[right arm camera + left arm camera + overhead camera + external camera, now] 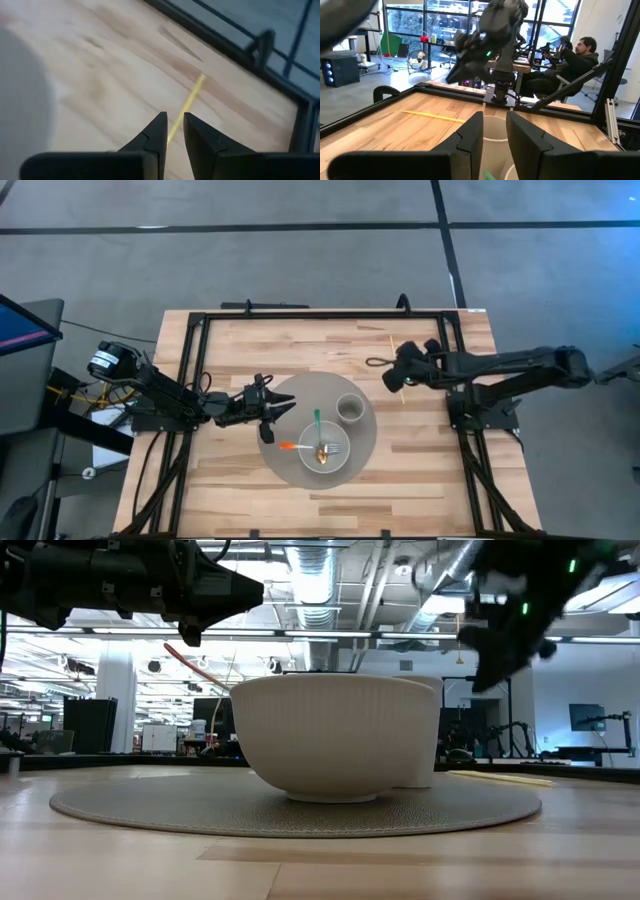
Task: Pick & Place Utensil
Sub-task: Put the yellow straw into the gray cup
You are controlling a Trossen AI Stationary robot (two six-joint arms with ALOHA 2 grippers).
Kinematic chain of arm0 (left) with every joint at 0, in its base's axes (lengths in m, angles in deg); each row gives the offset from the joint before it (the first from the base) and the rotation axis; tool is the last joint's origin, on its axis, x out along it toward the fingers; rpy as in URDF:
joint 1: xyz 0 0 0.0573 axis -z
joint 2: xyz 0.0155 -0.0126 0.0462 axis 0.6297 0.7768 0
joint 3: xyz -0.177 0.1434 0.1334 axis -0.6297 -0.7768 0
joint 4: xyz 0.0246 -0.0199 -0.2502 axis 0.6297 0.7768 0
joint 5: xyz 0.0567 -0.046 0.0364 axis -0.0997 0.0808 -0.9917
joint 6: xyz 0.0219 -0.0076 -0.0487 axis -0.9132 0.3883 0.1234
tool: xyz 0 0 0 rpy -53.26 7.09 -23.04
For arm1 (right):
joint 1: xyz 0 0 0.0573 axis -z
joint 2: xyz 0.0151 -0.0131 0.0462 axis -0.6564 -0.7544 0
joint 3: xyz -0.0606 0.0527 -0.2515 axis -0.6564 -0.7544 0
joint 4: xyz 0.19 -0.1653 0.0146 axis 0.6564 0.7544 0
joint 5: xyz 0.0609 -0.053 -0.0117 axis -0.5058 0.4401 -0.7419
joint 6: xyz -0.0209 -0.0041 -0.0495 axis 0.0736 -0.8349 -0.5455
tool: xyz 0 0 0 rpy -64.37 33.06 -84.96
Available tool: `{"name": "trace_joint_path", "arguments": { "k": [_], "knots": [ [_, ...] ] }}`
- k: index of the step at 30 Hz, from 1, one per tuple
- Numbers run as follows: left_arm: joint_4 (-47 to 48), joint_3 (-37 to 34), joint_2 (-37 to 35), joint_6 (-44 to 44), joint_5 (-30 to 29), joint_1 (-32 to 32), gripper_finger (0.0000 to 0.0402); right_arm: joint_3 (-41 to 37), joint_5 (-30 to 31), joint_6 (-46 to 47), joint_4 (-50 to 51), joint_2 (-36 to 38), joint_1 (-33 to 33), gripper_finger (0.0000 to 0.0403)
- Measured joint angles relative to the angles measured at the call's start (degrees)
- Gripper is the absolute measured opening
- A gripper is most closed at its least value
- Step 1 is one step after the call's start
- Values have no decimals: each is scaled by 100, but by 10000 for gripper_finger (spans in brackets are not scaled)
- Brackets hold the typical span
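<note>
A white ribbed bowl (323,450) (335,735) stands on a round grey mat (300,395). It holds two utensils: a green-handled gold spoon (322,452) and an orange-handled fork (288,446) whose handle leans out over the left rim (195,665). A white cup (349,409) stands behind it. A yellow chopstick (397,365) (187,105) lies flat on the wood. My left gripper (272,415) (494,131) hovers over the mat's left edge, narrowly open and empty. My right gripper (390,377) (175,125) hangs above the chopstick, narrowly open and empty.
A black metal frame (190,340) borders the wooden table (250,350). Bare wood lies left, right and near of the mat. Beyond the far edge, a person (580,55) sits at a desk in the left wrist view.
</note>
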Motion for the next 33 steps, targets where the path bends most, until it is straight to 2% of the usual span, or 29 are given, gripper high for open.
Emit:
{"name": "trace_joint_path", "arguments": {
  "k": [4, 8, 10, 14, 21, 33],
  "knots": [
    [-2, 0, 0, -14, -2, 0, 86, -654, -199, -19, -859, -194, 756, 56],
    [-2, 0, 0, -20, -2, 0, 86, -1005, -892, -19, -1743, -590, 1338, 56],
    [-2, 0, 0, -17, -2, 0, 86, -1032, -1020, -21, -2080, -839, 1487, 56],
    [-2, 0, 0, -17, -2, 0, 86, -1032, -1032, -38, -2481, -1292, 1637, 56],
    [-2, 0, 0, 0, -2, 0, 86, -1033, -1034, 186, -2533, -1892, 1827, 56],
    [0, 0, 0, 0, -2, 0, 86, -1032, -1045, 157, -3158, -2273, 1941, 56]
  ]
}}
